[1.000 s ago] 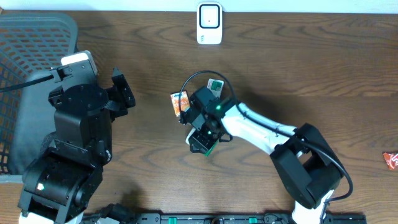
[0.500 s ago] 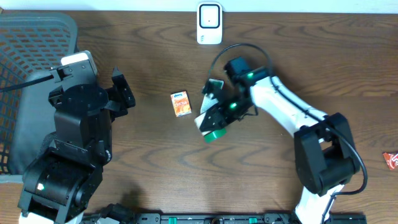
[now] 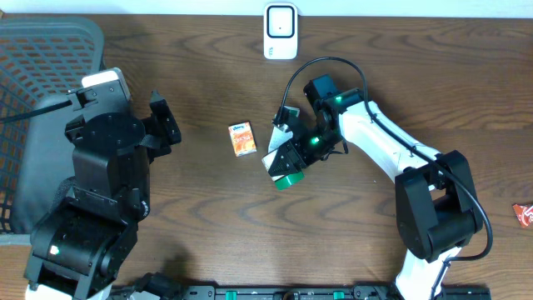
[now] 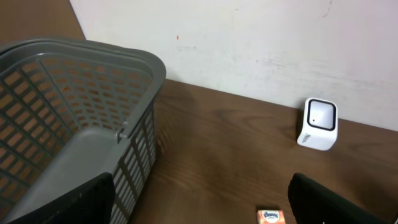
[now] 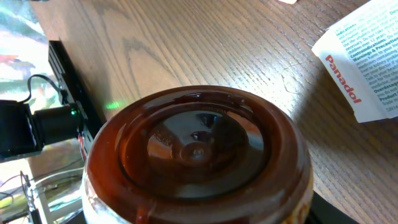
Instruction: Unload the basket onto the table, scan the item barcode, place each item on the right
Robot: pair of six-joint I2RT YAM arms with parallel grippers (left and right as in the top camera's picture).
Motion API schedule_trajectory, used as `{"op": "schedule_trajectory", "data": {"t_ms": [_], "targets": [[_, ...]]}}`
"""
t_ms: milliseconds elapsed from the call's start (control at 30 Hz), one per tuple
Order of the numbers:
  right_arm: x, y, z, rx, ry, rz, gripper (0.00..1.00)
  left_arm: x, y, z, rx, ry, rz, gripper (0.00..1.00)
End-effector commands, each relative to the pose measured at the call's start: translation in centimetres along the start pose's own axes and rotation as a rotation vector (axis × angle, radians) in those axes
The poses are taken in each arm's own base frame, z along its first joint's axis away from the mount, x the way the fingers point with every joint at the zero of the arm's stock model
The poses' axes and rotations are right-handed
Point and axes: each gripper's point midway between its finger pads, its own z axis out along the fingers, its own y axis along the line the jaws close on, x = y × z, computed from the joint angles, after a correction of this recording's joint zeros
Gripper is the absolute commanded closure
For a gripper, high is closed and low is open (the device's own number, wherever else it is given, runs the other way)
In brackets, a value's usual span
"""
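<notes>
Two arms work the brown table, and only one is busy. The right gripper is clamped on the jar near the middle of the table in the overhead view, with the green lid poking out toward 7 o'clock. From the right wrist, the jar's glossy brown base fills the lower middle of the frame, seen at a slant, and the fingers are not clear to see around it. The jar is lifted clear of the wood.

Up at 12 o'clock, by the far edge, stands the white scanner, well apart from the jar. A white Panadol box lies flat on the wood just at 12 o'clock of the jar, partly under the gripper when seen from overhead. A small orange box sits near, at 9 o'clock of the jar, not touching it.

Over at 9 o'clock, the left gripper hangs with its fingers spread wide and nothing between them, beside the grey basket. Its camera looks across the table to the scanner at about 1 o'clock. A red packet peeks in at the 4 o'clock edge.
</notes>
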Motion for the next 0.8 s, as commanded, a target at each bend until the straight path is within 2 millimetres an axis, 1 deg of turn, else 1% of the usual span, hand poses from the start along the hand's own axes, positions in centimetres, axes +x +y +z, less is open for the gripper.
{"op": "schedule_trajectory", "data": {"t_ms": [0,67,100,267,333,467,600,767], "targets": [[-0.5,0.9,-0.1,-0.028,-0.010,-0.024,0.59,0.2,0.3,0.1,-0.013,0.002,-0.002,0.11],[-0.5,1.2,-0.1,-0.043,-0.011,0.008,0.60,0.2,0.3,0.1,-0.013,0.002,-0.002,0.11],[-0.5,1.6,-0.1,-0.069,-0.014,0.016,0.60,0.2,0.3,0.1,-0.013,0.002,-0.002,0.11],[-1.1,4.9,-0.8,-0.270,-0.048,0.024,0.59,0.2,0.3,0.1,-0.013,0.002,-0.002,0.11],[-1.4,5.8,-1.4,-0.338,-0.068,0.027,0.60,0.2,0.3,0.1,-0.013,0.002,-0.002,0.11],[-1.7,6.6,-2.4,-0.417,-0.091,0.043,0.60,0.2,0.3,0.1,-0.013,0.002,-0.002,0.11],[-2.0,7.9,-3.3,-0.514,-0.112,0.048,0.60,0.2,0.3,0.1,-0.013,0.002,-0.002,0.11],[-2.4,8.9,-4.3,-0.598,-0.138,0.052,0.56,0.2,0.3,0.1,-0.013,0.002,-0.002,0.11]]}}
